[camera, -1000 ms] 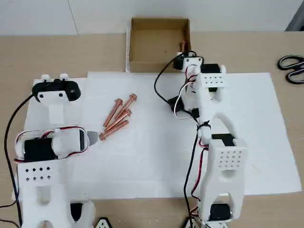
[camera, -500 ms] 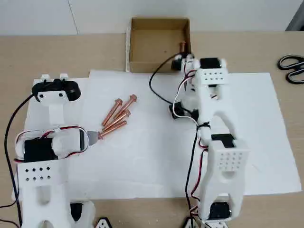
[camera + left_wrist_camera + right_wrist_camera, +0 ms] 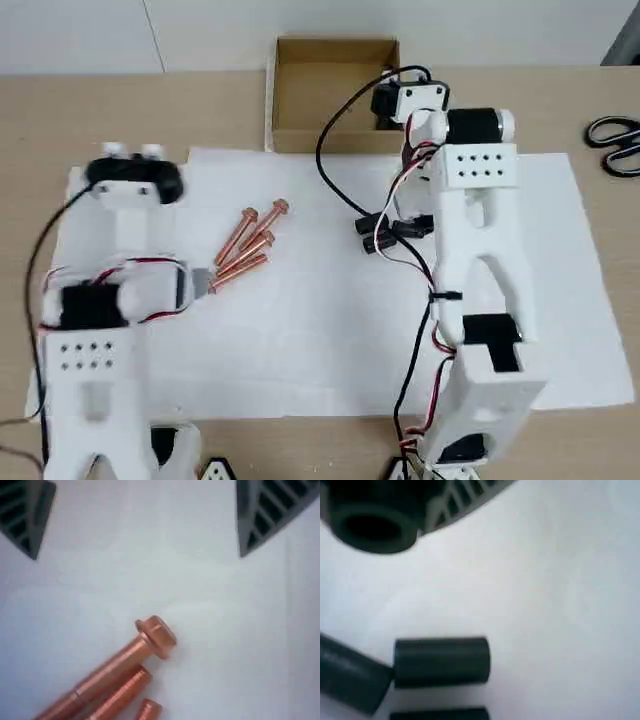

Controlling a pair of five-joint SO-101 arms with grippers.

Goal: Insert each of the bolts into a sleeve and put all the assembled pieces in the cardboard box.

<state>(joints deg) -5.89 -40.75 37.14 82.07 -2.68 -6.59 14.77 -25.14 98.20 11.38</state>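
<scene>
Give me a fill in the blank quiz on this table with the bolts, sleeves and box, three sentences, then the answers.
1. The sleeves lying on the sheet are ___ in colour.
2. The left gripper has its jaws ___ above a bolt.
3. In the high view, on the bare table right of the cardboard box, lies a pair of ___.
Missing words: black; open; scissors.

No legible text, labels or numbers from my views: nothing readable on bolts point(image 3: 245, 245), sleeves point(image 3: 441, 661), cardboard box point(image 3: 330, 100) or paper sheet point(image 3: 330, 330).
</scene>
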